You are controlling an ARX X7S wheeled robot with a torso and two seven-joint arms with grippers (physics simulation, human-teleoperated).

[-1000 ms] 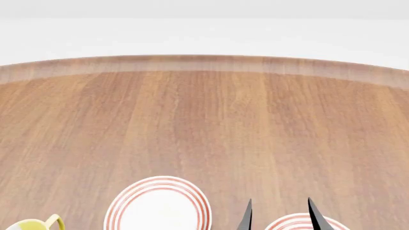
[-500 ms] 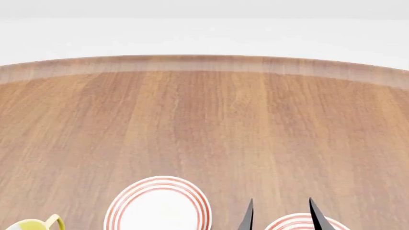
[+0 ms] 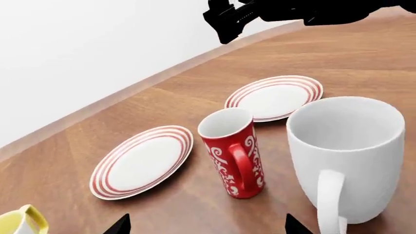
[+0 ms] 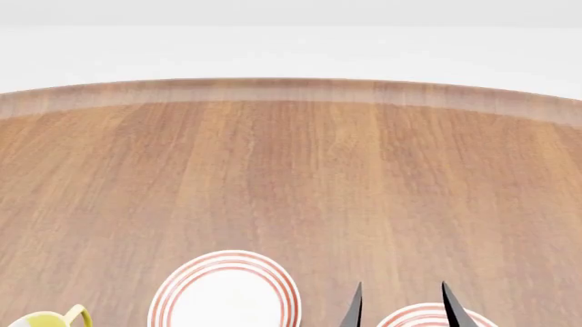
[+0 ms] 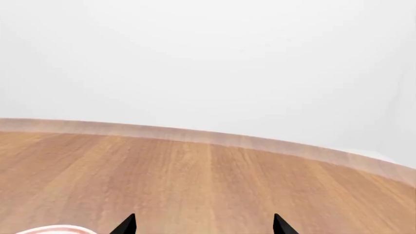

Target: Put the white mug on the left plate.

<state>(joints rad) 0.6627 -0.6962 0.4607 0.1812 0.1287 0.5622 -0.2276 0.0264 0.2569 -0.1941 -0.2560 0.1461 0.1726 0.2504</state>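
The tall all-white mug (image 3: 344, 156) stands upright on the wooden table, close in the left wrist view, handle toward the camera. It is out of the head view. The left plate (image 3: 143, 161), white with red rings, lies empty left of the small red patterned mug (image 3: 233, 151); it also shows in the head view (image 4: 225, 289). My left gripper (image 3: 208, 229) is open and empty, just short of the red mug, with the white mug beside one fingertip. My right gripper (image 4: 402, 310) is open and empty above the right plate (image 4: 435, 317); only its fingertips (image 5: 126, 225) show in the right wrist view.
The right plate (image 3: 275, 96) lies past the red mug, under my dark right arm (image 3: 286, 12). A white mug with yellow inside and handle (image 4: 50, 319) sits left of the left plate, also in the left wrist view (image 3: 19, 224). The table's curved far edge (image 4: 291, 88) meets a white wall.
My right gripper's fingertips have crept very slightly to the right in the head view. Nothing else has moved.
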